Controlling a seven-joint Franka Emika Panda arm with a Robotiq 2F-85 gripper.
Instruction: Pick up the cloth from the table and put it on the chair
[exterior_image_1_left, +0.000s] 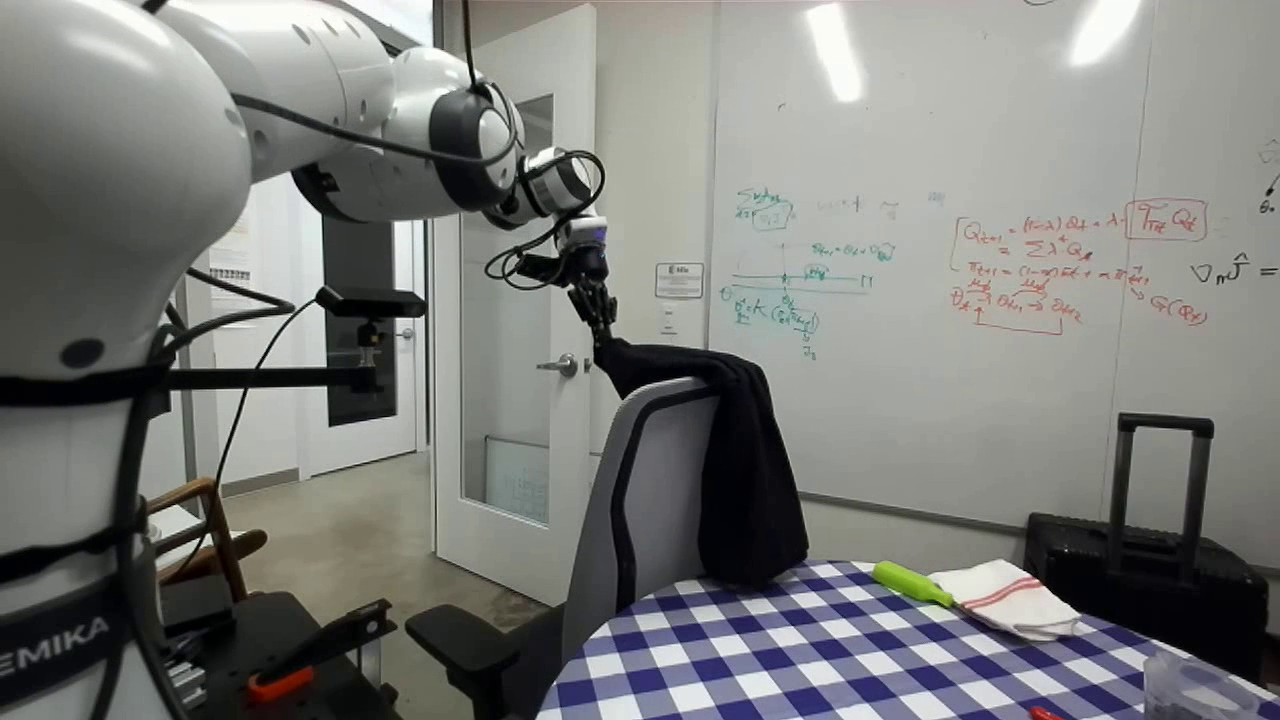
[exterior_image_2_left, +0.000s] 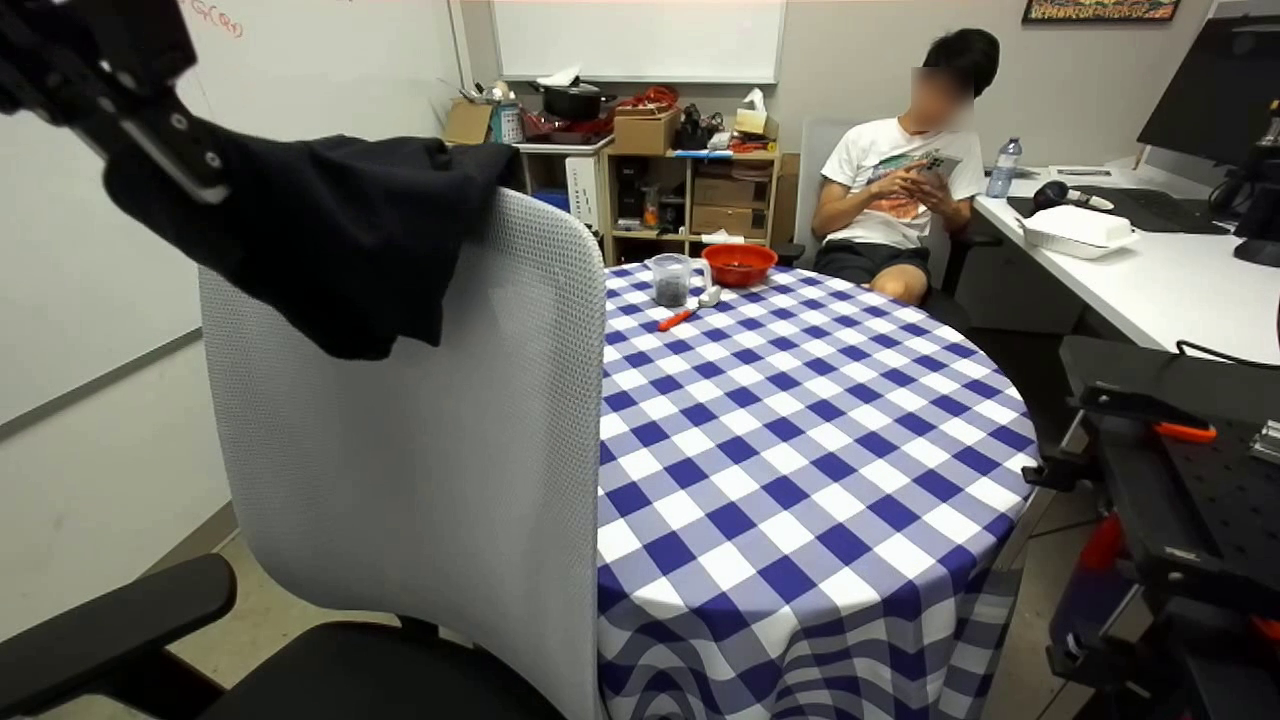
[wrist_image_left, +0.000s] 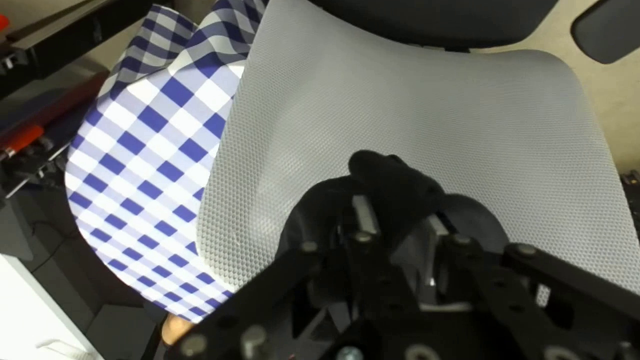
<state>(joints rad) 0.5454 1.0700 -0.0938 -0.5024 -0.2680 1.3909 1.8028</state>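
The black cloth (exterior_image_1_left: 755, 480) hangs over the top of the grey chair back (exterior_image_1_left: 665, 500). Its long end falls on the table side, down to the table's edge. In an exterior view, the short end of the cloth (exterior_image_2_left: 340, 230) hangs on the seat side of the chair back (exterior_image_2_left: 400, 460). My gripper (exterior_image_1_left: 600, 335) is above and just off the top of the chair, with the raised end of the cloth between its fingers. In the wrist view, bunched cloth (wrist_image_left: 395, 185) sits between the fingertips of the gripper (wrist_image_left: 400, 220); the grip is dark and blurred.
A round table with a checked cover (exterior_image_1_left: 680, 660) stands against the chair. On it are a white towel (exterior_image_1_left: 1010, 597), a green-handled tool (exterior_image_1_left: 910, 583), a measuring cup (exterior_image_2_left: 672, 280), a red bowl (exterior_image_2_left: 740, 258) and a red-handled spoon (exterior_image_2_left: 680, 318). A person (exterior_image_2_left: 900, 190) sits behind.
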